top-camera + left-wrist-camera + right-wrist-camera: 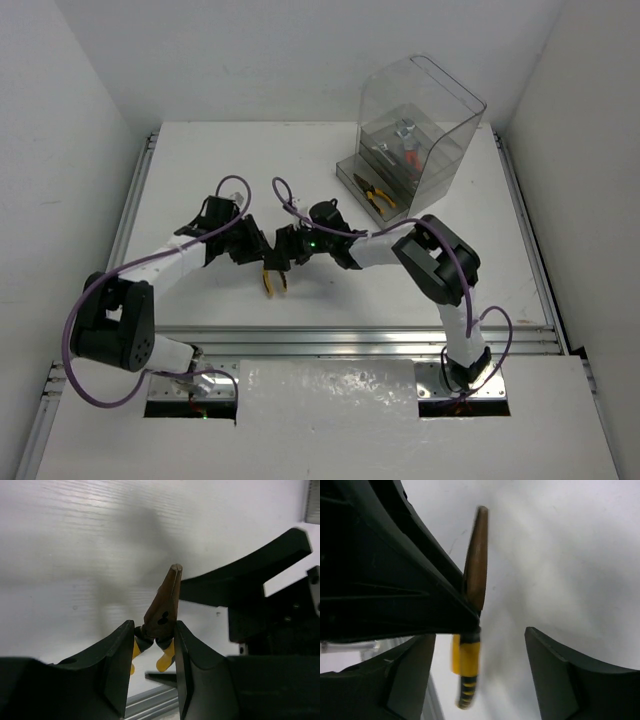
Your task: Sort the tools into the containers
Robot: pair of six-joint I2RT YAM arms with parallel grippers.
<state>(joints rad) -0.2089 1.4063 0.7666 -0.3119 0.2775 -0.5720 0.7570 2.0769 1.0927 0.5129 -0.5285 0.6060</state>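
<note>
The left jaws are closed on the yellow-handled pliers [162, 612] and grip them at the pivot. The brown nose points away from the wrist, and the yellow handles show behind the fingers [119, 652]. The pliers are held over the counter [200, 160], near the middle of its near edge. The right jaws are open, with these pliers between their two fingers [560, 672]. The transparent box [440, 105] stands at the far right corner. A second pliers [375, 193] lies in the tray [345, 170] at its foot.

No readable text, labels, brands or numbers on anything in view.
</note>
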